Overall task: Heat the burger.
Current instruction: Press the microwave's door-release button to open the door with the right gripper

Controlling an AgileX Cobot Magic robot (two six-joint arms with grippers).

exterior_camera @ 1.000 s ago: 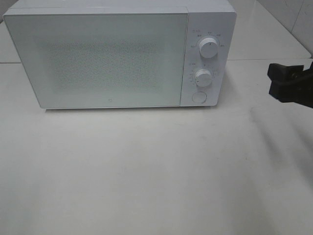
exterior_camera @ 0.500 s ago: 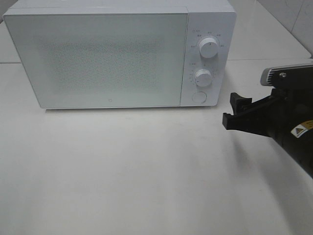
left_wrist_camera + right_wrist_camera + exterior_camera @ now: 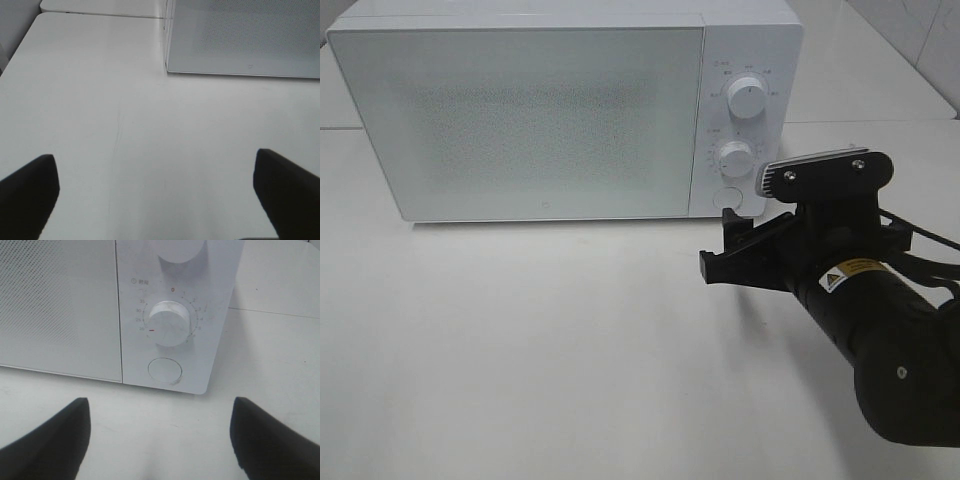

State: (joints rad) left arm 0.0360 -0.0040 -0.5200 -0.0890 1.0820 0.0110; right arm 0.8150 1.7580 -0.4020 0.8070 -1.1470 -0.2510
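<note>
The burger shows in none of the views, so where it is cannot be told. The white microwave (image 3: 520,120) stands at the back of the table (image 3: 520,350) with its speckled door (image 3: 530,120) shut and nothing readable through it. To the right of the door runs the control panel: an upper knob (image 3: 748,97), a timer knob (image 3: 734,157) below it, and a round button (image 3: 727,198) at the bottom.

The right fingers (image 3: 47,440) are spread wide and hold nothing. They point at that round button from close in front, with a strip of bare table between (the wrist view shows the gap). The left fingers (image 3: 27,197) are also wide apart and empty, high over the table near the microwave's front left corner.
</note>
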